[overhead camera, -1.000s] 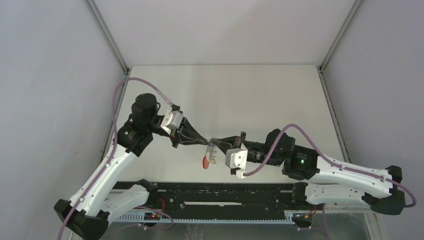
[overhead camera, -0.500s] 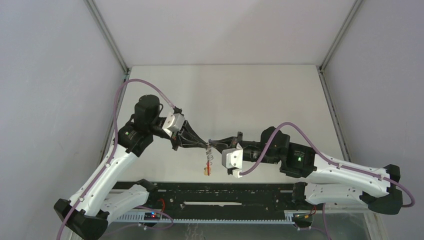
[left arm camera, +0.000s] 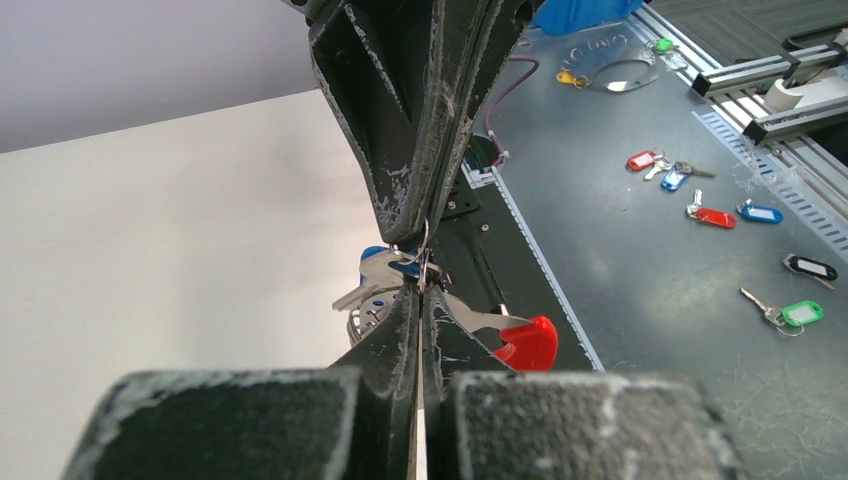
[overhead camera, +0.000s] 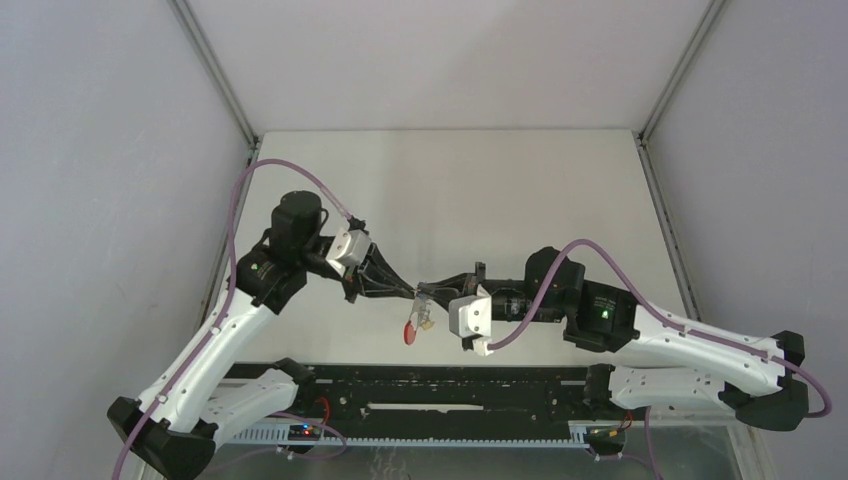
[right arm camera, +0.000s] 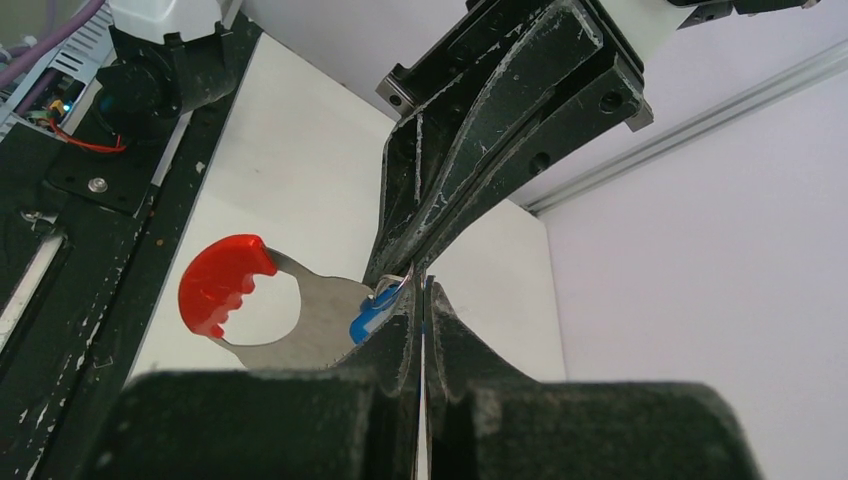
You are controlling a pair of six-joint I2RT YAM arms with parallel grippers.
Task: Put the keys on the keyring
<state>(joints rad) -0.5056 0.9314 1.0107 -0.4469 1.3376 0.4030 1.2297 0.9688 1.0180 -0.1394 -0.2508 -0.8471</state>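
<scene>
My left gripper [overhead camera: 408,291] and right gripper [overhead camera: 426,292] meet tip to tip above the table's near edge, both shut. The keyring [overhead camera: 411,329], a grey metal plate [right arm camera: 318,325] with a red arc band [right arm camera: 221,281], hangs below them. In the left wrist view my left gripper [left arm camera: 421,292] pinches the keyring's top, and the plate [left arm camera: 472,317] slants down to the red band [left arm camera: 526,342]. A key with a blue tag [right arm camera: 368,320] sits right at the right gripper [right arm camera: 421,286], which looks shut on it. A thin wire ring [left arm camera: 425,250] runs between the two tips.
A black slotted rail [overhead camera: 450,385] runs along the table's near edge, right below the grippers. Past it, on a grey metal floor, lie several spare tagged keys, among them a red one [left arm camera: 712,216] and a green one [left arm camera: 801,314]. Grey walls enclose the white table [overhead camera: 500,190].
The keyring has swung: half a second ago it hung edge-on and lower, now its red band faces up again. Both grippers stayed shut and tip to tip, shifting slightly.
</scene>
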